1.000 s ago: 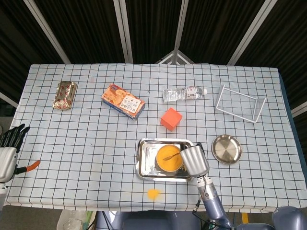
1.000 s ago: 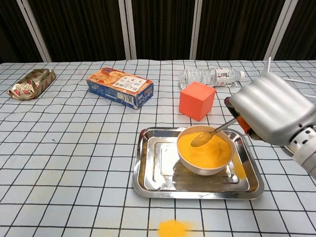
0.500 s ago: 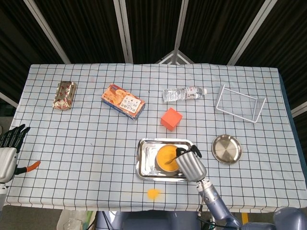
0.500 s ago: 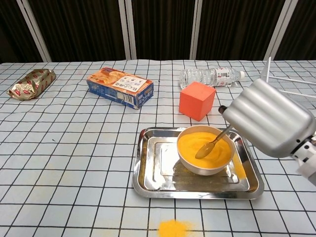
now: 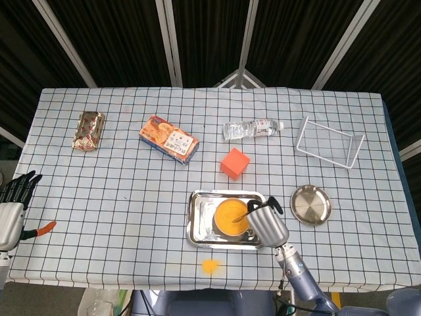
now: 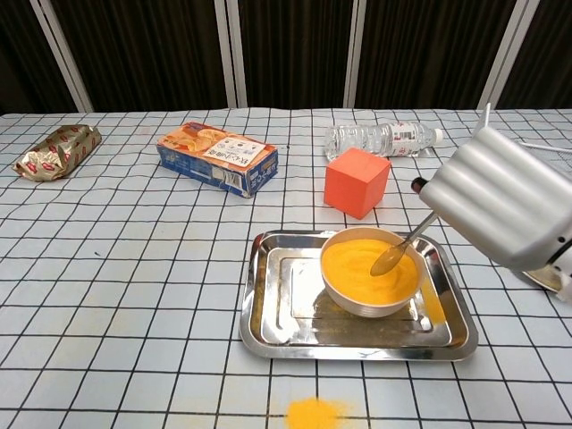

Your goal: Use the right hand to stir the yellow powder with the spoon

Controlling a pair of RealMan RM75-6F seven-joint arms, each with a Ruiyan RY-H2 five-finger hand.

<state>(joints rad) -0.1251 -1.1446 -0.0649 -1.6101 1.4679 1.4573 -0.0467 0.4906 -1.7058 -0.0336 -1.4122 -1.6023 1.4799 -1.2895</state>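
Note:
A round bowl [image 6: 371, 300] heaped with yellow powder [image 6: 368, 271] sits in a steel tray [image 6: 270, 313] near the table's front; the bowl [image 5: 229, 218] also shows in the head view. My right hand [image 6: 505, 208] grips the handle of a metal spoon [image 6: 400, 249] at the bowl's right. The spoon slants down to the left, and its tip lies in the powder at the right side. From above, the right hand [image 5: 267, 224] covers the tray's right end. My left hand [image 5: 13, 204] hangs empty with fingers spread at the table's left edge.
An orange cube [image 6: 357, 181] stands just behind the tray, with a water bottle [image 6: 382, 138] and a biscuit box [image 6: 218, 157] farther back. A snack packet [image 6: 55, 150] lies far left. A wire rack [image 5: 329, 142] and a steel plate [image 5: 310, 205] are at right. Spilled powder [image 6: 313, 414] marks the cloth.
The spoon tip has swept from the bowl's left-centre to its right side. My right hand moved right and slightly up.

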